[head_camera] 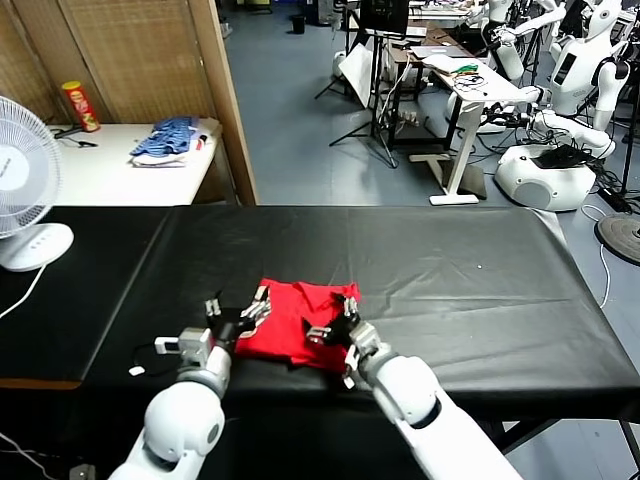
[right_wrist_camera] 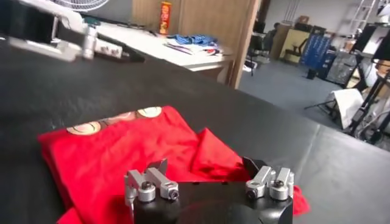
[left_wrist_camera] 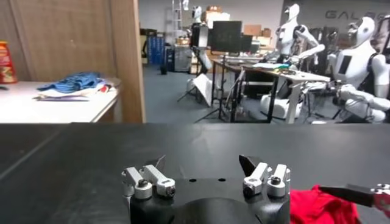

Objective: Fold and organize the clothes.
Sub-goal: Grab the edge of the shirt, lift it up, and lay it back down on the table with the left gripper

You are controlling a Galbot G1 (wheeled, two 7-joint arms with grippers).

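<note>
Lying compactly folded near the front edge of the black-covered counter (head_camera: 480,260): bright red short-sleeved cotton T-shirt (head_camera: 290,320) with a brown-and-white cartoon print. Hovering just beside its left edge, left gripper (head_camera: 240,312), fingers spread, gripping nothing. Hovering over its right front corner, right gripper (head_camera: 335,322), likewise released and empty. Judging the folding largely finished, one rumpled flap lying loose on the far side. Probably calling next for smoothing that flap or shifting the bundle aside, with only the left gripper closing.
</note>
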